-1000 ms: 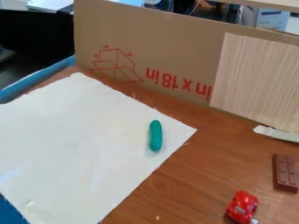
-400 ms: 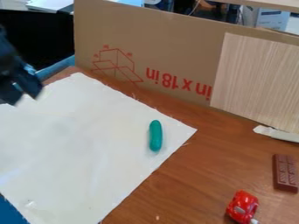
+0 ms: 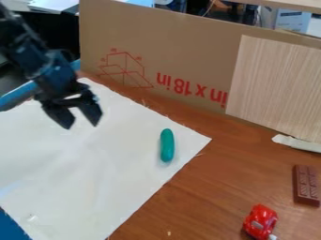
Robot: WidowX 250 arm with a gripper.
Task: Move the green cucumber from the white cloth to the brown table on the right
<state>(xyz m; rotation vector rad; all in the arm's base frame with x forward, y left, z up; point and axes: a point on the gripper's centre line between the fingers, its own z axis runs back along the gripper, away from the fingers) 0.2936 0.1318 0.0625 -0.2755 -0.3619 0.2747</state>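
The green, rounded stick-like piece [image 3: 167, 146] lies on the white cloth [image 3: 81, 164], near the cloth's right-hand corner as I look at it, its long side running roughly away from me. Nothing is touching it. Up and to the left of it hangs the end effector [image 3: 81, 123], well apart from the piece, its two black fingers spread with nothing between them. The black arm [image 3: 49, 68] comes in from the upper left corner and slants down to the right, bent so that the fingers point down over the far left part of the cloth.

The cloth lies on the brown wooden worktop [image 3: 207, 187]. Off to the right, on bare wood, sit a red toy car [image 3: 259, 221] and, just beyond it, a dark brown chocolate bar [image 3: 306, 185]. Behind stands a cardboard sheet [image 3: 182, 47] with red print, a pale wood-grained panel [image 3: 276, 84] against it, and a whitish strip [image 3: 298, 143] by the panel's foot.
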